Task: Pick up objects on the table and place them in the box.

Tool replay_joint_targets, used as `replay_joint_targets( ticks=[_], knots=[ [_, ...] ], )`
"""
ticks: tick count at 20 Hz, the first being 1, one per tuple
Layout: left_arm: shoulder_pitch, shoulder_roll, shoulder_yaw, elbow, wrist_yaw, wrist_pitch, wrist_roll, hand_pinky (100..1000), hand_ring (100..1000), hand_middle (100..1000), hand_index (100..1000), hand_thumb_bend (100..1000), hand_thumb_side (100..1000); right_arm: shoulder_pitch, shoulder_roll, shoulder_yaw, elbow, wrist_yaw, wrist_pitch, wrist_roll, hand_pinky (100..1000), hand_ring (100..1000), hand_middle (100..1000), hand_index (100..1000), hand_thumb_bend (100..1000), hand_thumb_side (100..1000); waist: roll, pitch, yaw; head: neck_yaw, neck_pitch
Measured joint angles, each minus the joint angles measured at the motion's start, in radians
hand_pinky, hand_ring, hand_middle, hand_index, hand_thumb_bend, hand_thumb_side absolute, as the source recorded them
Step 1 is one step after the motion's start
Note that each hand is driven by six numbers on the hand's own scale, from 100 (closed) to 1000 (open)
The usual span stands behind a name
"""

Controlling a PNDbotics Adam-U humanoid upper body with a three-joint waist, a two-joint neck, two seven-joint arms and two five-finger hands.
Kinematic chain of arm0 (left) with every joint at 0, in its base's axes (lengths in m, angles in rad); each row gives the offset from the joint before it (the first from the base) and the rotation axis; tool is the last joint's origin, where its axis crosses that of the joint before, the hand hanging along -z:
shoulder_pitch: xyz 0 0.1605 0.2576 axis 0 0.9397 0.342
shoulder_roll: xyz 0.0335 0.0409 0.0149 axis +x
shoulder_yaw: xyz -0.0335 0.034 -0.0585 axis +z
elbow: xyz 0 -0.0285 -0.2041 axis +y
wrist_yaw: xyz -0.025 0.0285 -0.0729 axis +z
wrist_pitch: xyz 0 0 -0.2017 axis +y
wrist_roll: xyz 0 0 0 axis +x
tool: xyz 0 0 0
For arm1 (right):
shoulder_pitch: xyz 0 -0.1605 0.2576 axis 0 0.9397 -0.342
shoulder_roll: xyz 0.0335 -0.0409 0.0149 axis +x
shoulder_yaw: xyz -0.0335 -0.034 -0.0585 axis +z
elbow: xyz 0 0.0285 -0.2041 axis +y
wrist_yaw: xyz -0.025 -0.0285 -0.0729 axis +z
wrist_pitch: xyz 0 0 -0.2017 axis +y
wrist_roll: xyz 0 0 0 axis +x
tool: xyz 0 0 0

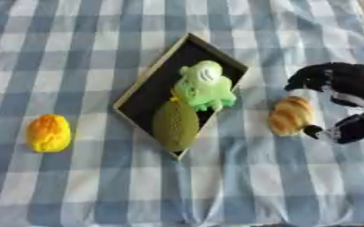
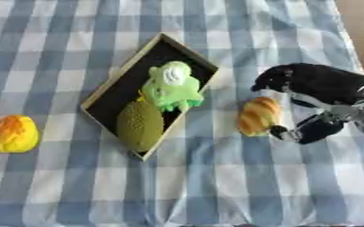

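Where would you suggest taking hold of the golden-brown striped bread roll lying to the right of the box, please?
Grip the golden-brown striped bread roll across its narrow middle, coming from its right, where the right hand already brackets it. It lies lengthwise on the checked tablecloth, clear of the black box, so its long sides are free to pinch, probably the easiest hold.

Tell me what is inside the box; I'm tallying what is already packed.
Inside the box lie a light green frog toy and a dark green oval fruit, the frog overlapping the fruit's top. Whatever is beneath them is covered.
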Motion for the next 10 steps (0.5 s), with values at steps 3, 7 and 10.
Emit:
replay_joint_targets(
  ticks=[3, 7, 10],
  knots=[
    [0.0, 0.0, 0.0, 0.0, 0.002, 0.001, -0.001, 788, 915, 824, 888, 324, 817, -0.008, 0.012, 0.016, 0.03, 0.006, -0.011, -0.005, 920, 939, 849, 882, 365, 202, 0.001, 0.0, 0.004, -0.003, -0.001],
    [0.0, -0.001, 0.0, -0.001, 0.002, 0.002, -0.002, 788, 916, 824, 887, 321, 819, -0.022, 0.029, 0.03, 0.065, 0.014, -0.021, -0.02, 915, 926, 822, 853, 347, 164, 0.002, 0.0, 0.005, -0.004, -0.004],
    [0.0, -0.007, 0.0, -0.001, 0.002, 0.003, -0.003, 788, 916, 824, 888, 320, 819, -0.034, 0.037, 0.037, 0.081, 0.022, -0.027, -0.029, 914, 919, 808, 836, 383, 132, 0.002, 0.0, 0.005, -0.006, -0.007]
  ],
)
